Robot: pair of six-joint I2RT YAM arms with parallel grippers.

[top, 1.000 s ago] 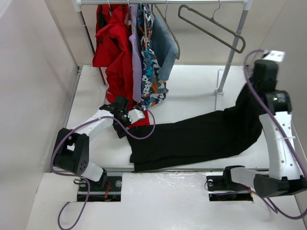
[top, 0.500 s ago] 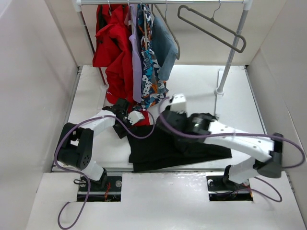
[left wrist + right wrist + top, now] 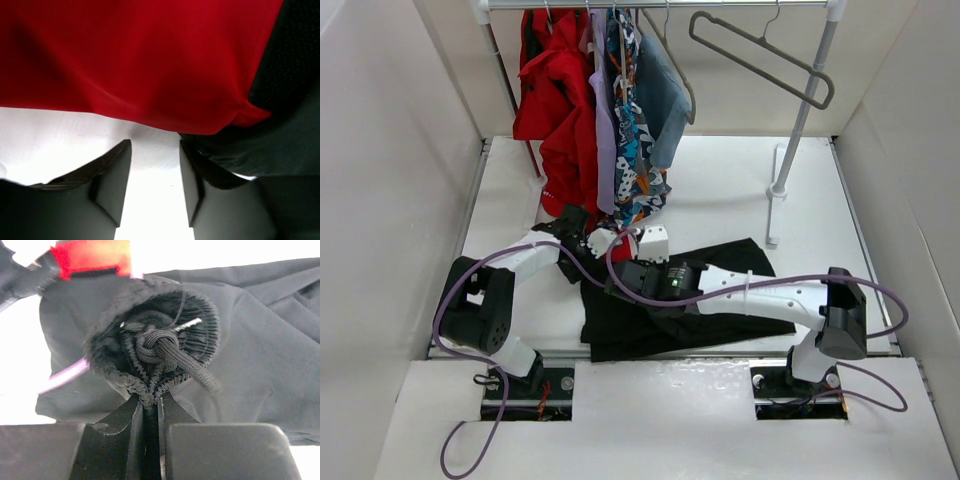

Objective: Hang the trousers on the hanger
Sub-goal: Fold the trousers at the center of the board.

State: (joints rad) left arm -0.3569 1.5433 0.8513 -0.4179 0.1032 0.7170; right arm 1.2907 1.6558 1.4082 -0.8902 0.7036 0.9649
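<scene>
On the table [image 3: 720,185], right gripper [image 3: 148,407] pinches the trousers [image 3: 260,355] by the bunched waistband [image 3: 200,330] for lifting to the hanger [image 3: 767,42]; left gripper [image 3: 155,165] gapes empty.

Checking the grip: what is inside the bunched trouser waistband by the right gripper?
A knotted black drawstring lies in the trousers, whose gathered opening the right gripper pinches; deeper inside is hidden.

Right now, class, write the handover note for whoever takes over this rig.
Right gripper: jaws shut on the trousers at the bunched waistband; the rest lies on the table.
Left gripper: jaws open, holding nothing, beside the red garment.
The hanger hangs bare, away from both arms.
Done: trousers grasped. Left: get them onto the hanger.
</scene>
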